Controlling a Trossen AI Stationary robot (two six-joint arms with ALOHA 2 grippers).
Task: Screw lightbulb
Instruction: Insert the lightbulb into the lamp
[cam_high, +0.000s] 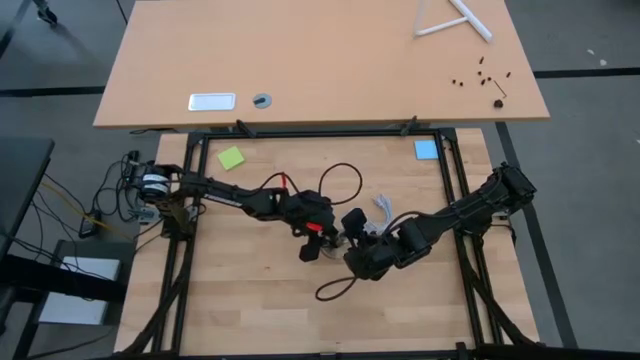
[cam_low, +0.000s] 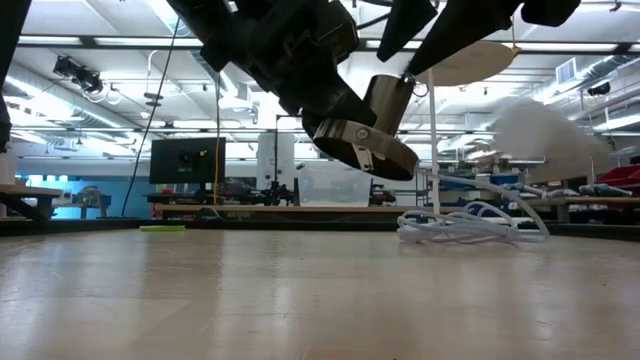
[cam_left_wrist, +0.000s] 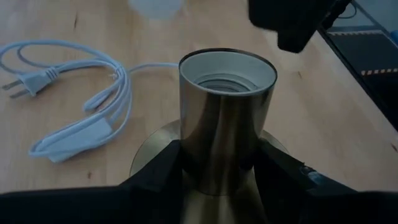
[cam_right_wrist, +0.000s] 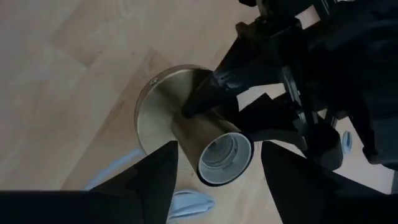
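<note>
Around the pale wooden table (cam_high: 250, 310), open board is being left free on every side of the two arms, which are meeting near its middle. A brass socket (cam_left_wrist: 227, 106) is being clamped by the left gripper (cam_high: 315, 240) and held tilted above the wood. The right gripper (cam_right_wrist: 219, 152) is being held at its mouth, fingers apart, holding nothing. The lightbulb (cam_left_wrist: 155, 6) is being glimpsed beyond the socket, near the white cord (cam_left_wrist: 93, 99).
</note>
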